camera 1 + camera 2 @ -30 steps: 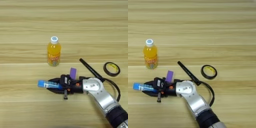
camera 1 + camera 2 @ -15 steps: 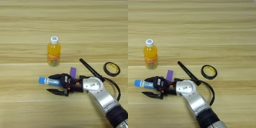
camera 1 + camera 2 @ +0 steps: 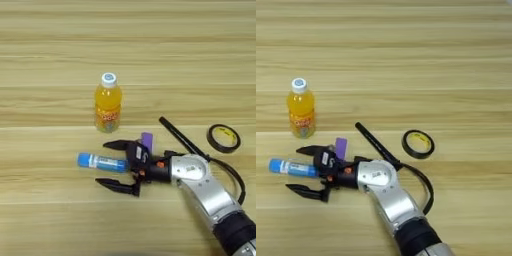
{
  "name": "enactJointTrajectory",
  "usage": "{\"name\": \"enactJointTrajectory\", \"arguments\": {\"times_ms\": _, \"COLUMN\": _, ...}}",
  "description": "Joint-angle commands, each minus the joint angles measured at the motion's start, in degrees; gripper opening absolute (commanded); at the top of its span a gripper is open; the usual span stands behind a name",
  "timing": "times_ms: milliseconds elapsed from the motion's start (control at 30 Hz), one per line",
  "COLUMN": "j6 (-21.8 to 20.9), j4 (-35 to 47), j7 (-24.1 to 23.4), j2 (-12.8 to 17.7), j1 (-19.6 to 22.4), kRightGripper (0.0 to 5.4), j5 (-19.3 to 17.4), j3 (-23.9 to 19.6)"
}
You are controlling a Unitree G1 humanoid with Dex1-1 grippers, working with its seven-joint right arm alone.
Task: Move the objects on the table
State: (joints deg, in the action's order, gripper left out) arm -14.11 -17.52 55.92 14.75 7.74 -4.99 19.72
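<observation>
Two black fingers of the right hand (image 3: 111, 164) spread wide around the blue-and-white tube (image 3: 101, 162), lying flat left of it on the wooden table (image 3: 50, 50); tube apparently free, not gripped.

Setting: robot test bench, likely a lab — bare wooden table (image 3: 60, 45), silver robot arm (image 3: 210, 192) reaching over it, assorted small items.
</observation>
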Motion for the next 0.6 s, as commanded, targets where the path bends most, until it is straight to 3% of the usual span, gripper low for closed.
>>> {"name": "enactJointTrajectory", "arguments": {"times_ms": 33, "j6": -3.73, "j4": 4.91, "j7": -1.60, "j2": -1.12, "j1": 2.15, "kRightGripper": 4.92, "j5": -4.15, "j3": -3.92}}
{"name": "enactJointTrajectory", "arguments": {"times_ms": 167, "j6": -9.39, "j4": 7.16, "j7": -1.36, "j2": -3.03, "j1": 0.85, "kRightGripper": 5.38, "j5": -8.85, "j3": -6.91}}
{"name": "enactJointTrajectory", "arguments": {"times_ms": 300, "j6": -13.96, "j4": 11.16, "j7": 0.68, "j2": -5.66, "j1": -0.27, "kRightGripper": 5.38, "j5": -19.26, "j3": -11.45}}
{"name": "enactJointTrajectory", "arguments": {"times_ms": 500, "j6": -10.37, "j4": 17.21, "j7": 3.94, "j2": -6.36, "j1": -1.93, "kRightGripper": 5.38, "j5": -32.01, "j3": -15.51}}
{"name": "enactJointTrajectory", "arguments": {"times_ms": 600, "j6": -10.07, "j4": 17.85, "j7": 1.59, "j2": -8.63, "j1": -0.49, "kRightGripper": 5.38, "j5": -37.74, "j3": -20.08}}
